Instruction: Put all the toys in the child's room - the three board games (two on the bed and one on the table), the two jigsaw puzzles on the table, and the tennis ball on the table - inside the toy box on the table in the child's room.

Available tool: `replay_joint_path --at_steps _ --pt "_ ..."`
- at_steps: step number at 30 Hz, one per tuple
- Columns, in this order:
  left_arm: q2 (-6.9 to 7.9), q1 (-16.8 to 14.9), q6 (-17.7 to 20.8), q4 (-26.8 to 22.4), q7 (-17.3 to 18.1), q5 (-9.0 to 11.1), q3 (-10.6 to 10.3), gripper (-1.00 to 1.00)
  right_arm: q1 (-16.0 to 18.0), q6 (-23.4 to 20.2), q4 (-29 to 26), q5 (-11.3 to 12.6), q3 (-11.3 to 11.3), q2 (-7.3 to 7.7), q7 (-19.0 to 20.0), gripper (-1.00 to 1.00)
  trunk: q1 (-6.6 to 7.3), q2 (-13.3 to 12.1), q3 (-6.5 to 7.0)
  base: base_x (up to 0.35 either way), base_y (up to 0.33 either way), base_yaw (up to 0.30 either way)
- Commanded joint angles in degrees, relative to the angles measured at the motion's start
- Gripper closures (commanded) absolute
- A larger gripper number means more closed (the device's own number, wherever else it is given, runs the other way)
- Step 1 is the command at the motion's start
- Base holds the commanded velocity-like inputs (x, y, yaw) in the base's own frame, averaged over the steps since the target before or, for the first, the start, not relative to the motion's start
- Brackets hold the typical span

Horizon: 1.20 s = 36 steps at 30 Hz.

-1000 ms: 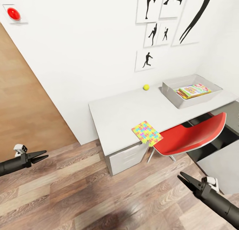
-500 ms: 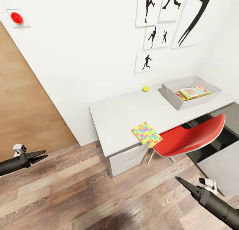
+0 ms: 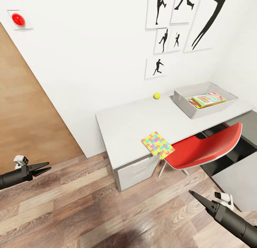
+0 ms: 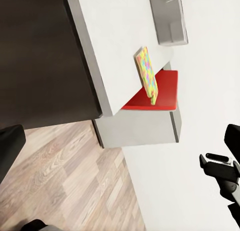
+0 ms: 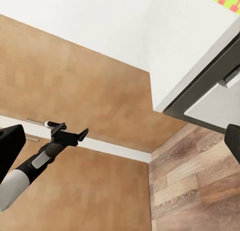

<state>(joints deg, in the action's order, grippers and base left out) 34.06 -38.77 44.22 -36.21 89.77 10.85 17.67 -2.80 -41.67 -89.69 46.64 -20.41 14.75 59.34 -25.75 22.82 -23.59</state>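
Left gripper [image 3: 45,168]: held low over the wood floor [image 3: 92,201] at the head view's left edge, well short of the table; its two dark fingers stand a little apart at the tips, with nothing between them. The right wrist view also catches it [image 5: 80,135] against the wood door.
Right gripper [image 3: 195,197]: low at the head view's lower right, above the floor and nearer than the chair; the fingers run to one narrow point, and I cannot tell whether they are parted or closed. Nothing is held.
Table [image 3: 128,123]: pale top against the white wall, with a white drawer unit [image 3: 137,171] under its near left end.
Puzzle [image 3: 157,143]: a thin multicoloured square at the table's near edge, one corner hanging past it above the chair seat. In the left wrist view [image 4: 146,73] it looks thick enough to be two squares stacked, but I cannot tell.
Ball [image 3: 156,95]: yellow-green, on the tabletop close to the wall, apart from the box.
Box [image 3: 185,104]: grey bin at the table's far right end.
Games [image 3: 206,99]: printed boxes lying inside the bin, a green-yellow one on top and a red-edged one under it.
Chair [image 3: 203,148]: red, pushed partly under the table beside the puzzle.
Door [image 3: 25,108]: wood panel left of the table.
Button [image 3: 18,19]: red, high on the wall near the door.
Pictures [image 3: 185,23]: black sports silhouettes above the table.
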Motion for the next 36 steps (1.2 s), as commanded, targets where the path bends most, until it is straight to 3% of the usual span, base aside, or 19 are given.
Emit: replay_joint_path --at_steps 1,15,31,36 --pt "0.01 0.0 0.6 0.0 0.2 0.0 0.0 -1.0 0.0 -0.4 0.0 0.4 0.0 0.02 0.0 -1.0 -0.03 0.1 -0.06 0.0 0.0 0.0" --pt "-0.04 0.0 0.6 0.0 0.2 -0.1 -0.1 -1.0 0.0 2.3 -0.3 0.7 -0.2 -1.54 0.4 -1.0 -0.03 0.1 0.98 0.0 0.0 0.0" --pt "0.04 0.0 0.8 0.0 0.2 -0.3 -0.1 -1.0 0.0 2.8 -0.1 0.2 -0.1 -1.8 0.5 -1.0 -0.03 0.1 2.48 0.0 0.0 0.0" --pt "-0.05 0.1 0.6 0.5 0.2 -1.6 -0.2 -1.0 0.0 2.9 0.0 0.2 -0.2 -1.76 0.5 -1.0 -0.03 0.1 2.95 0.0 0.0 0.0"
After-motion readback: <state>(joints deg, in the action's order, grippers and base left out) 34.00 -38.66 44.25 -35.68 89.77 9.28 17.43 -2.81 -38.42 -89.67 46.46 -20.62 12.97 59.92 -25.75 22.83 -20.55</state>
